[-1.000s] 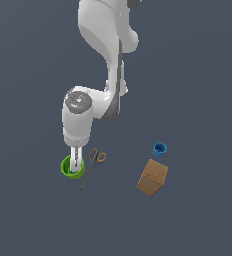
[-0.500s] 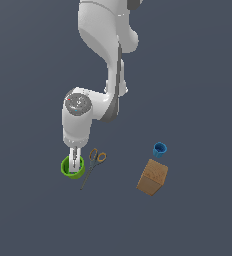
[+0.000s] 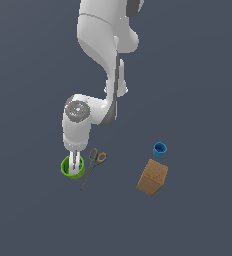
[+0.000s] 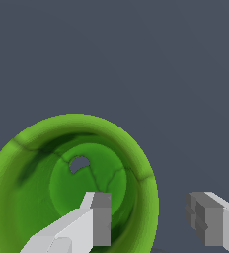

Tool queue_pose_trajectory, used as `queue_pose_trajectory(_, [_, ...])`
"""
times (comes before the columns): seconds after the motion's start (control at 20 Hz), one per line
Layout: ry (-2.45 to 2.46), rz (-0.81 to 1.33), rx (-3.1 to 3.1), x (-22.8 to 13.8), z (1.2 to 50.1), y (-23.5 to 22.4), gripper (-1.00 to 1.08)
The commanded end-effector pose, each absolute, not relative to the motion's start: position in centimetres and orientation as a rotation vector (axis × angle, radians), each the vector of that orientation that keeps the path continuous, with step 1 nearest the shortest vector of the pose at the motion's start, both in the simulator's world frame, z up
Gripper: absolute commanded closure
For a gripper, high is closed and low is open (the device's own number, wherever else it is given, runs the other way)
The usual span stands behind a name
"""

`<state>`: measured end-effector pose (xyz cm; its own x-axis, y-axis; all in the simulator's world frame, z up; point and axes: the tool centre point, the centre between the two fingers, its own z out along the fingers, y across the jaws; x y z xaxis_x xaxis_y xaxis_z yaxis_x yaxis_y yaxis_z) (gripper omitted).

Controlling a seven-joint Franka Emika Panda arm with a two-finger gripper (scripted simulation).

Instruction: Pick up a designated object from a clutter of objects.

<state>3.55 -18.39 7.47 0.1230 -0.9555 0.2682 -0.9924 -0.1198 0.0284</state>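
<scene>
No legible text or markings anywhere

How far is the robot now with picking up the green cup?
Done: the gripper is down at the green cup, one finger inside the rim, the other outside. In hand: straddling the cup wall with jaws open. Left: close, then lift; the cup sits low beside the scissors.
</scene>
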Motion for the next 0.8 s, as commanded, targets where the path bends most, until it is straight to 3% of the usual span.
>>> queue_pose_trajectory(0.0, [-1.939,0.273,2.195,3.59,7.31,-18.42,1.08])
queue_pose_trajectory(0.75, [-1.94,0.274,2.195,3.6,7.97,-17.99,1.08])
